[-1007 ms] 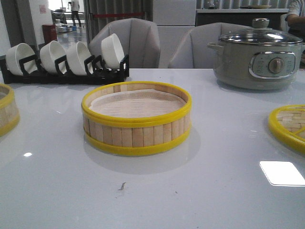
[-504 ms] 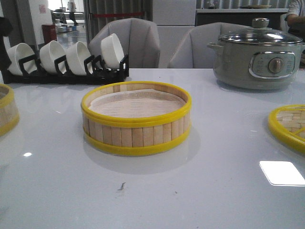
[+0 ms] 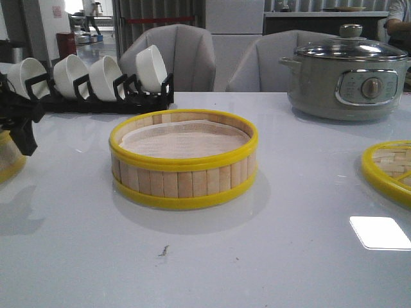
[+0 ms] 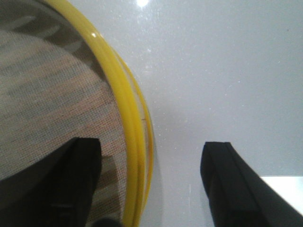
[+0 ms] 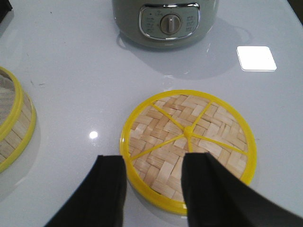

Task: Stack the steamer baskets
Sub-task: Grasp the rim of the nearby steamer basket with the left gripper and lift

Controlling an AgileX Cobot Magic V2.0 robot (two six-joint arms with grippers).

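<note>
One steamer basket (image 3: pixel 183 159), with pale slat walls, yellow rims and a whitish liner, stands mid-table. It shows at the edge of the right wrist view (image 5: pixel 14 127). The second steamer basket (image 3: pixel 6 163) is at the far left, mostly cut off. My left gripper (image 3: pixel 22 138) is open right at it. In the left wrist view the left gripper (image 4: pixel 150 144) straddles that basket's yellow rim (image 4: pixel 128 109), one finger over the liner, the other over the table. My right gripper (image 5: pixel 156 160) is open and empty above the near edge of a woven lid (image 5: pixel 199 123).
The yellow-rimmed woven lid (image 3: pixel 388 168) lies at the table's right edge. A grey electric pot (image 3: pixel 347 77) with a glass lid stands back right, also in the right wrist view (image 5: pixel 165 21). A black rack of white bowls (image 3: pixel 90 80) stands back left.
My left gripper has come into the front view from the left and lowered onto the left basket's rim. The middle basket and the lid have not moved.
</note>
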